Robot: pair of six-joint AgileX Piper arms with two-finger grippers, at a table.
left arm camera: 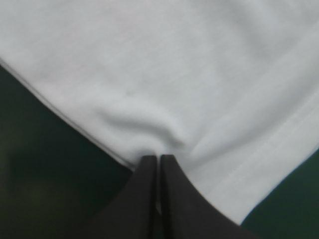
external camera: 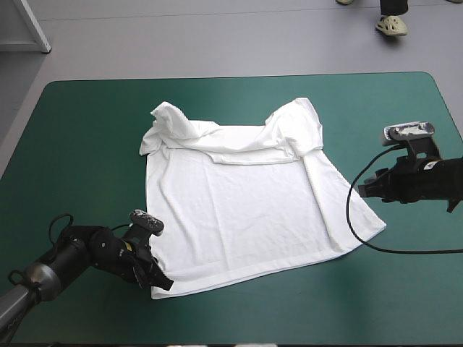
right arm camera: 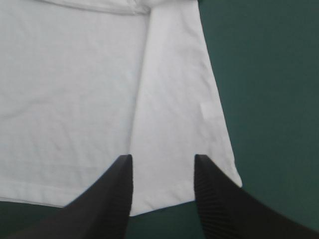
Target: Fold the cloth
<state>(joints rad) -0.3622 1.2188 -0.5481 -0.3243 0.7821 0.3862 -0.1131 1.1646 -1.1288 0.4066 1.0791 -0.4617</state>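
On the teal-green table cover [external camera: 87,130], mid-table: white short-sleeved cotton T-shirt [external camera: 246,210], spread flat, hem toward the near edge, neck end toward the far edge.

Markings: one small pale rectangular patch [right arm camera: 207,112] on the folded strip near the right hem corner, seen in the right wrist view. Nothing on it is legible.

Cloth condition:
- Body mostly smooth, with faint creases running lengthwise.
- Both sleeves turned inward and bunched at the far end. The left one stands up in a rumpled peak; the right lies flatter.
- Right side edge doubled over onto the body as a long narrow strip, from shoulder to hem.
- Hem shows a stitched double line. The near left corner is slightly lifted.

Left black two-finger gripper [external camera: 163,282]: at the near left hem corner. Fingers pressed together, only a thin line between them, with the cloth pinched at the tips. A soft pucker of fabric rises just ahead of the tips in the left wrist view.

Right black two-finger gripper [external camera: 362,188]: beside the shirt's right edge, near the right hem corner. Fingers stand well apart and grasp nothing. In its own view they straddle the folded strip. They are well above the cloth, not touching it.
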